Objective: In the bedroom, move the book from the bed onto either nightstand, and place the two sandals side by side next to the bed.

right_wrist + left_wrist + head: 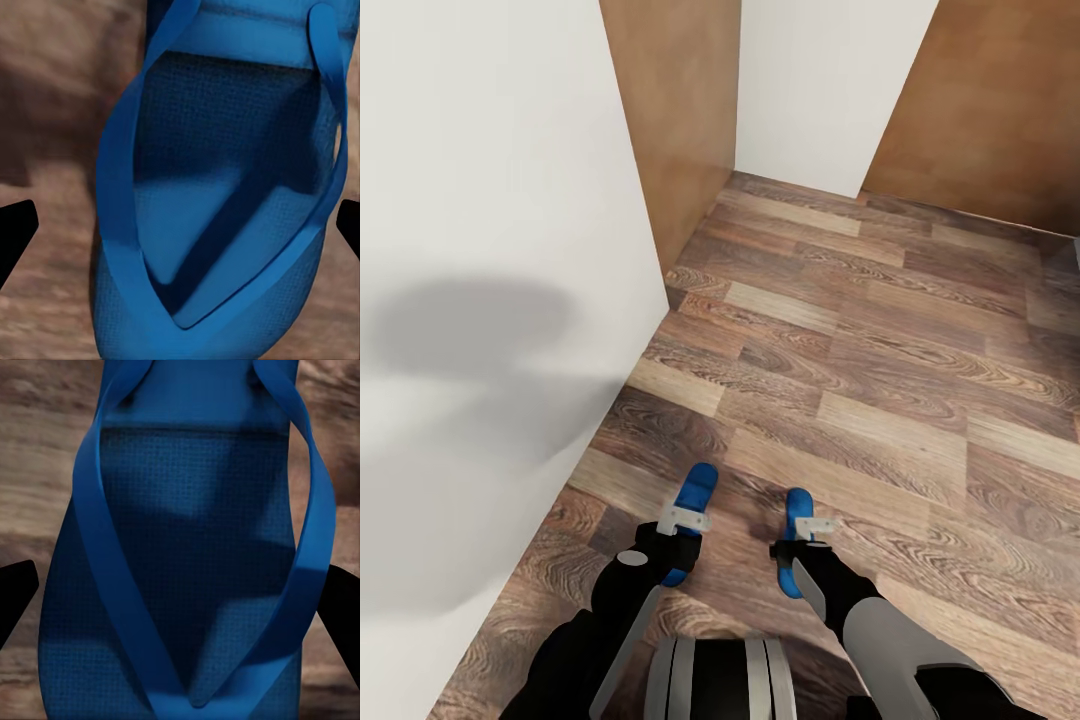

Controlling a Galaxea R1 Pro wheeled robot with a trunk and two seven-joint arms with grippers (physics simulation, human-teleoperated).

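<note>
Carrying step: left pincer (682, 524) clamped on one sandal (694, 500), right pincer (806, 530) on the other sandal (796, 520), over plank floor (880, 380) beside white wall (490, 300). Next: reaching the bed, lowering both side by side.

Two blue sandals (694, 497) (796, 520) (thonged, flat) held above the floor.

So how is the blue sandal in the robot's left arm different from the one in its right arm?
The left sandal is nearer the white wall; the right sandal is farther out over the wood floor. In the head view the left sandal leans a bit to the right, while the right sandal points nearly straight ahead. Both are bright blue with V-shaped straps, and each sits between an arm's jaws.
</note>
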